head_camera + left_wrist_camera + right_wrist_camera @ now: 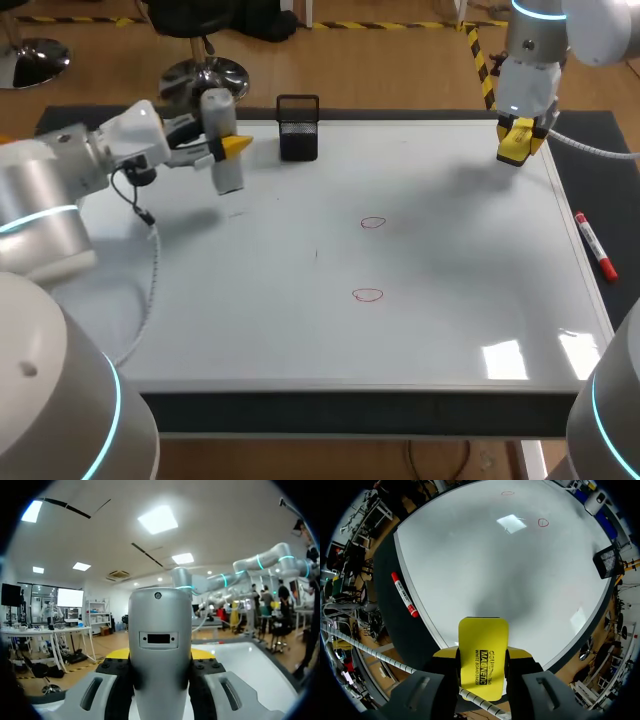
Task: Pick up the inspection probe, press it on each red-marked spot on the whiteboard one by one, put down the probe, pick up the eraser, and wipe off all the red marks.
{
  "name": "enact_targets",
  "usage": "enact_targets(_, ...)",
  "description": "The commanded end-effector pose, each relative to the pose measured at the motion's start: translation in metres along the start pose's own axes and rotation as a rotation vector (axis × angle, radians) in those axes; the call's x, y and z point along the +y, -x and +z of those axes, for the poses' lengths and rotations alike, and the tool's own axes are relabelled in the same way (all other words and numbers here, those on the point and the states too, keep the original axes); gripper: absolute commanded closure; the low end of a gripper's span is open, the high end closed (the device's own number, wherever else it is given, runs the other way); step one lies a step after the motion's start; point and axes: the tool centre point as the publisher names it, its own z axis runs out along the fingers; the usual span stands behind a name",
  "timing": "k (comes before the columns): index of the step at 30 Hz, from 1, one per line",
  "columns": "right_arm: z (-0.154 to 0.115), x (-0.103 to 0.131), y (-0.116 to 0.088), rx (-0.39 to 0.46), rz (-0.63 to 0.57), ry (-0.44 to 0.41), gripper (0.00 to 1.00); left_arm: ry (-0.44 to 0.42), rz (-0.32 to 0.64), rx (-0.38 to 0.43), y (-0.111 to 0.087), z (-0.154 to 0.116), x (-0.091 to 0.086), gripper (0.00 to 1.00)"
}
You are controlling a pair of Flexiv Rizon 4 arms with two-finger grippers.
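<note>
The left gripper (230, 147) is clamping the inspection probe (227, 175) upright between both fingers over the far left of the whiteboard (450, 330). The right gripper (521, 140) is gripping the yellow eraser (483, 650) at the far right corner. Two red marks (372, 222) (367, 294) are showing mid-board. A black mesh holder (298, 128) is standing at the far edge. A red marker (594, 246) is lying just beside the board's right edge.
</note>
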Motion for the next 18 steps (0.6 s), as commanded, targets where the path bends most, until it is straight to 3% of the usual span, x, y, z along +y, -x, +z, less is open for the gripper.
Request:
enact_targets(1, -0.001, -0.0011, 0.0006, 0.005, -0.002, -0.001, 1.0, -0.007, -0.006, -0.064, 0.001, -0.0154, -0.0024, 1.0)
enact_targets(18, -0.001, -0.0011, 0.0006, 0.005, -0.002, -0.001, 1.0, -0.013, -0.022, -0.086, 0.0036, -0.0222, 0.0006, 1.0)
